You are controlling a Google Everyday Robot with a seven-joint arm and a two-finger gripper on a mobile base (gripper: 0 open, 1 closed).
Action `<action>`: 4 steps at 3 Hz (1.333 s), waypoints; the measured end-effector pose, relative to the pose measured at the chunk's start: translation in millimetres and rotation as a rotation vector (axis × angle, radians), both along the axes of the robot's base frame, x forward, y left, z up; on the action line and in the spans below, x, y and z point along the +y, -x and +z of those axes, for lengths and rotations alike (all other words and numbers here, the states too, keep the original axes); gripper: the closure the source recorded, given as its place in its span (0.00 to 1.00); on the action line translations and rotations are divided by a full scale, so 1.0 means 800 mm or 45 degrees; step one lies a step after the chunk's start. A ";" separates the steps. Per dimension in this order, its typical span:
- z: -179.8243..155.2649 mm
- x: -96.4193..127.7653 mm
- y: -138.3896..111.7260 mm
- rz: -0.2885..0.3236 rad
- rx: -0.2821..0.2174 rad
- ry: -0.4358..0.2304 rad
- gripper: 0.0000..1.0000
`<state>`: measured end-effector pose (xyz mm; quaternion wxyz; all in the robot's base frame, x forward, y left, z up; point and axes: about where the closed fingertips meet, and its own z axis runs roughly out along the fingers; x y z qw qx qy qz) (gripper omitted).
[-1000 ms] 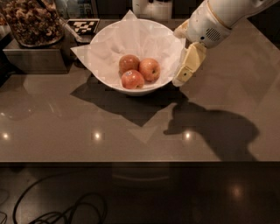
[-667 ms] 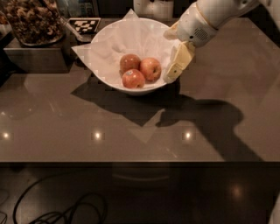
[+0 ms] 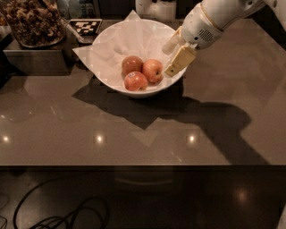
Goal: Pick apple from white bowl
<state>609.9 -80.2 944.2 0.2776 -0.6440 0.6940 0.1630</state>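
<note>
The white bowl (image 3: 107, 67), lined with crumpled white paper, stands at the back middle of the brown table. Three apples lie in it. The lighter apple (image 3: 153, 70) with a pale blush is on the right. A darker red apple (image 3: 132, 63) is behind it on the left. An apple with a small bluish sticker (image 3: 136, 82) is in front. My gripper (image 3: 168, 61) hangs over the bowl's right rim, just right of the lighter apple and apart from it. Its fingers (image 3: 180, 60) are spread and hold nothing.
A clear container of brown pieces (image 3: 33, 20) sits on a dark tray at the back left. A black-and-white tag (image 3: 86, 26) lies beside it. White items stand behind the bowl (image 3: 154, 6). Cables (image 3: 67, 214) lie on the floor below the table's front edge.
My gripper has moved left, from beside the bowl's right side to over its rim, closer to the apples. The apples and bowl have not moved.
</note>
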 end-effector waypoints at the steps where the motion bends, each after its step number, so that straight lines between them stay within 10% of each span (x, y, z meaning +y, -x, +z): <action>1: -0.005 0.012 -0.011 0.023 0.007 -0.011 0.32; 4: -0.025 0.073 -0.062 0.146 0.033 -0.027 0.28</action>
